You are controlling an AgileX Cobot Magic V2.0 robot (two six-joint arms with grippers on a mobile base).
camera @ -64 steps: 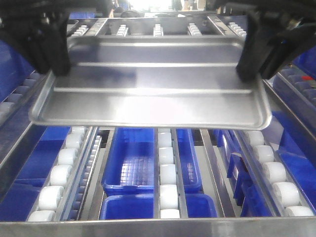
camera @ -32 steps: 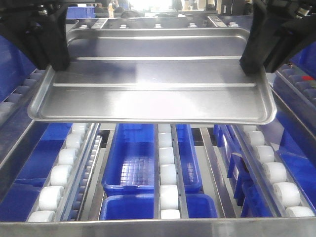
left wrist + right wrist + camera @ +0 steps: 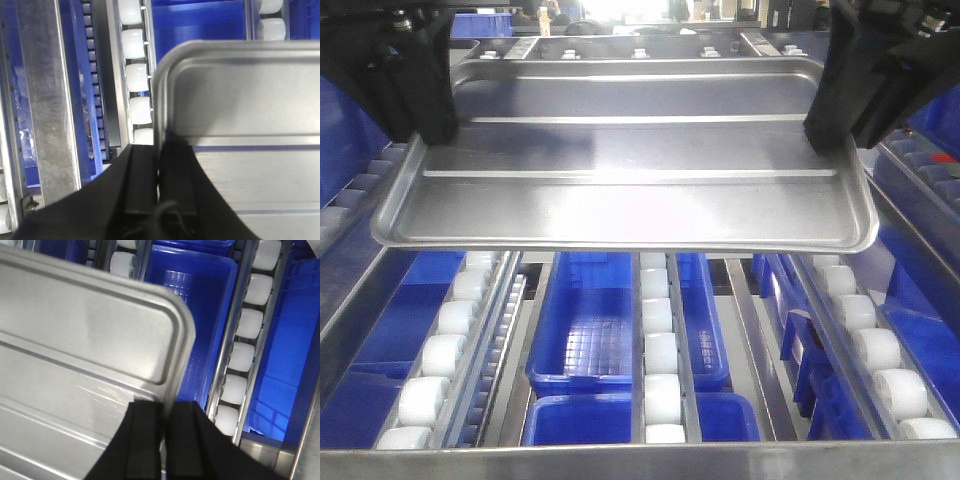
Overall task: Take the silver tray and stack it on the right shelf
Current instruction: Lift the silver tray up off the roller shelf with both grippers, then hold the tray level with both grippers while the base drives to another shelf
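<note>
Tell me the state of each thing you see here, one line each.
silver tray: held aloft over the roller rails, empty.
left gripper: shut on the tray's left rim.
right gripper: shut on the tray's right rim.
blue bins: below the rails, empty where visible.

The silver tray (image 3: 620, 190) is hanging level above a roller rack (image 3: 750, 340), touching none of its rails. The left gripper (image 3: 160, 165) is straddling the rim at the tray's left short edge, one finger inside the rim and one outside. The right gripper (image 3: 165, 415) is doing likewise at the right short edge. Below the tray, a left rail (image 3: 440, 350), a middle rail (image 3: 660, 350) and a right rail (image 3: 875, 350) are running front to back. Under the rails, a near bin (image 3: 585, 420) is sitting before a far bin (image 3: 590, 330). A crossbar (image 3: 640, 462) is lying across the rack's front.
</note>
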